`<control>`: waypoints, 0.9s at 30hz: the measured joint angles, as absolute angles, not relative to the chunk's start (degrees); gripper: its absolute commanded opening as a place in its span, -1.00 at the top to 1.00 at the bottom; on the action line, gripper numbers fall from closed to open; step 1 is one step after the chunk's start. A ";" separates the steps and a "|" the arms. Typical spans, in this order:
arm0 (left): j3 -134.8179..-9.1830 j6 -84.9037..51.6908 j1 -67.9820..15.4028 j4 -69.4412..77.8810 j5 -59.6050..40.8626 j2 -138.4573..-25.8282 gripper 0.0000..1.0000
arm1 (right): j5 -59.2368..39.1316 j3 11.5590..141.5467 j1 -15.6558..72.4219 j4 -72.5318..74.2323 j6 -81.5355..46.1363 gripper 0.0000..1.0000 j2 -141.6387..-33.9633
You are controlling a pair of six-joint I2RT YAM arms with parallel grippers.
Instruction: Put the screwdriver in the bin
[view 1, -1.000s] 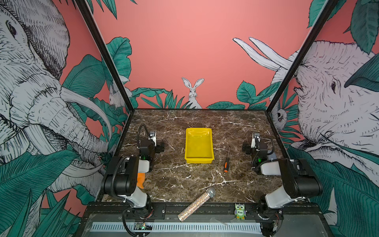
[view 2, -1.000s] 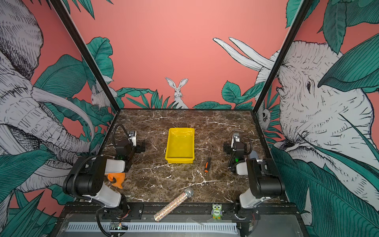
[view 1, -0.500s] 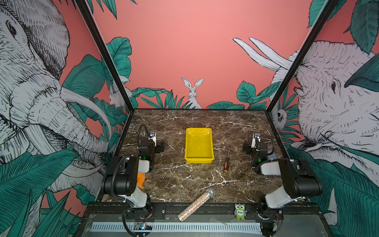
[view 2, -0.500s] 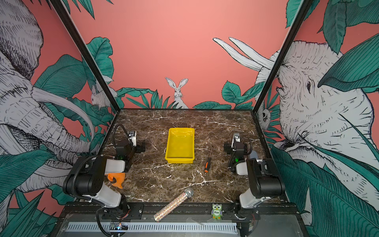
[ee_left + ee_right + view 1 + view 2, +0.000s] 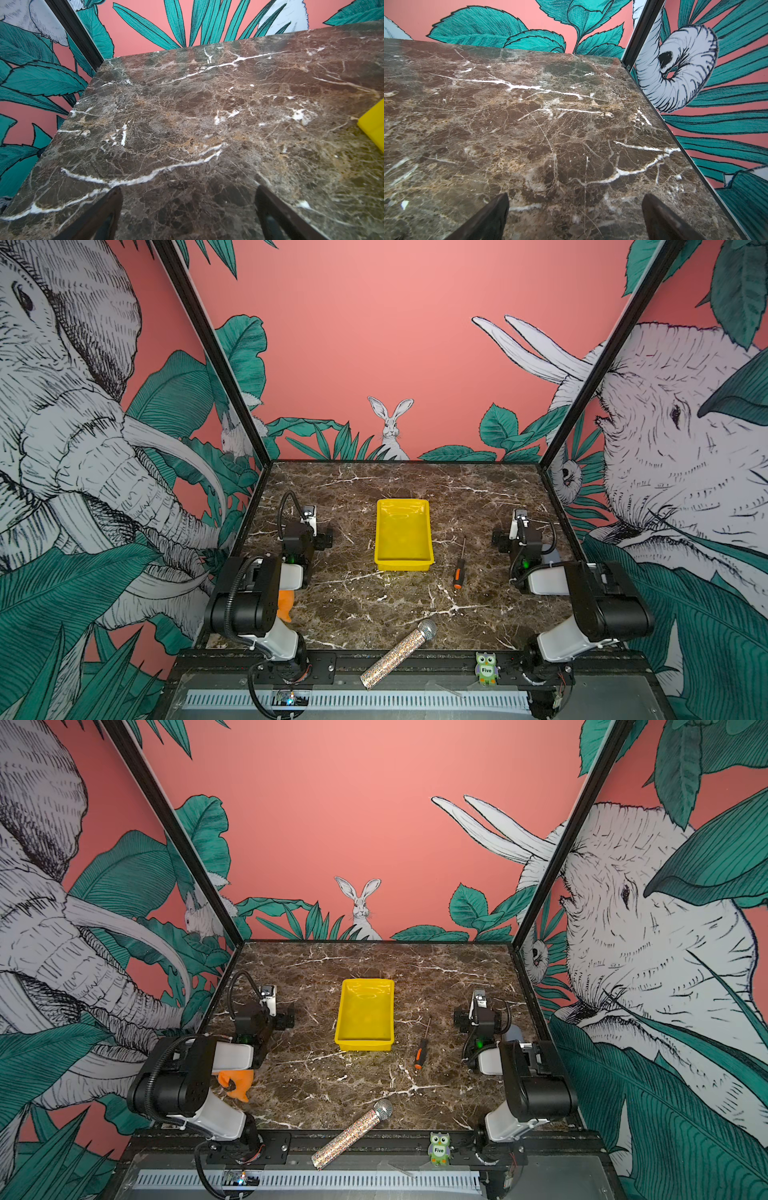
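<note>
Screwdriver (image 5: 459, 568) lies flat on the table (image 5: 374, 605), just right of the bin (image 5: 402, 566) in both top views, near its front right corner but apart from it. Orange-and-black handle toward the front, thin shaft pointing to the back, roughly parallel to the bin's long side. Bin sits mid-table, nothing in it. Judgement: 0 steps of the task done, with no reach, no grasp and no lift. All of it is left: approach, pick up, carry over the low wall, release. Right gripper (image 5: 575, 195) is the nearer of the 2, low by the table's right edge, near the screwdriver but apart from it. Its wrist view shows 2 dark fingertips (image 5: 492, 216) spread wide with only bare marble between them; it holds nothing and touches nothing that can be seen. Left gripper (image 5: 187, 187) sits on the other side of the bin, well apart from the screwdriver. Its jaws are likewise wide and empty, with a yellow corner of the bin at the edge of its wrist view. Off-task items: glittery mic (image 5: 399, 653) lying across the front edge, small green owl (image 5: 486, 668) at the front right, an orange object (image 5: 284, 605) at the left front, partly hidden. The thin shaft lies low on hard marble, so the handle looks the better place to grip.
</note>
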State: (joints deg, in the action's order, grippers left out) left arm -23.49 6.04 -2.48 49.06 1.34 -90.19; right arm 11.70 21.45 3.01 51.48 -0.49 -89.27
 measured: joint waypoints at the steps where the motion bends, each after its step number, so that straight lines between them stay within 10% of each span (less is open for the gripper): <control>1: -23.49 6.04 -2.48 49.06 1.34 -90.19 -0.99 | 11.94 21.45 2.96 51.48 -0.71 -0.98 -89.27; 15: -23.66 5.96 -2.63 48.38 3.29 -89.97 -0.99 | 18.00 27.29 2.83 32.16 -4.82 -0.98 -79.02; 27: -76.20 -11.22 -5.08 -17.72 15.11 -73.19 -0.99 | 13.15 59.07 4.54 -19.33 -16.16 -0.89 -62.85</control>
State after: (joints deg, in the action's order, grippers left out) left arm -76.20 -11.22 -5.08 -17.72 15.11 -73.19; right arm 13.15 59.07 4.54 -19.33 -16.16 -62.85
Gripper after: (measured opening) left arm 0.996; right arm 0.958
